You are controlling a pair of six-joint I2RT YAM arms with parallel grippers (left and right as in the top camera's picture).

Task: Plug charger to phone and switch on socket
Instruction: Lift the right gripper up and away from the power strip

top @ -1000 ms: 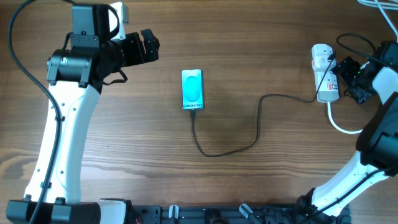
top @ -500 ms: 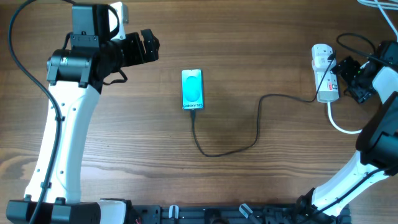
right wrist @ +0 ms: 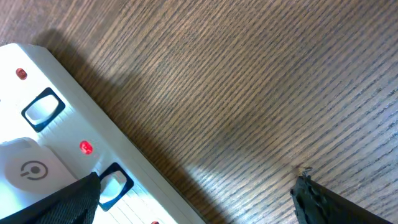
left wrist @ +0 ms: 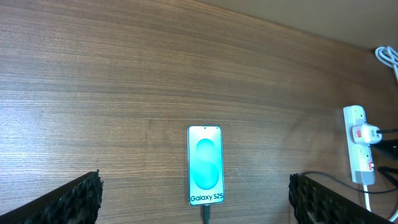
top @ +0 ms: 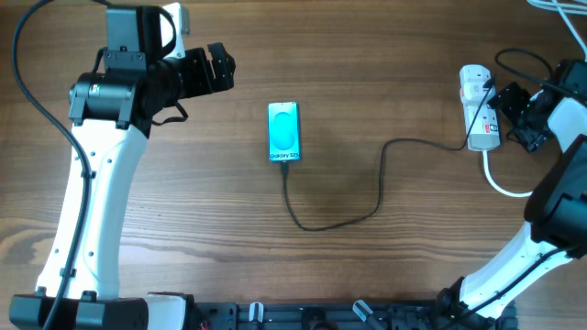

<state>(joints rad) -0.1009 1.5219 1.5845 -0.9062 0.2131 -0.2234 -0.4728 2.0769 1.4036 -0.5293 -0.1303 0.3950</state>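
While the phone [top: 283,132] lies mid-frame with the charger [top: 381,179] at its lower end, your left pincer [top: 223,69] and right pincer [right wrist: 196,180] both gape wide and empty, the right at the socket [top: 477,115].

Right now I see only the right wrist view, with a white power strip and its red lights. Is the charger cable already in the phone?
Observer: Overhead, the black charger cable ends at the lower edge of the phone; it looks plugged in.
Operator: Is the screen on?
Observer: Yes, lit teal-green, showing "Galaxy S25".
Operator: Where is the left end effector?
Observer: The left end effector is open, apart from the phone, holding nothing.
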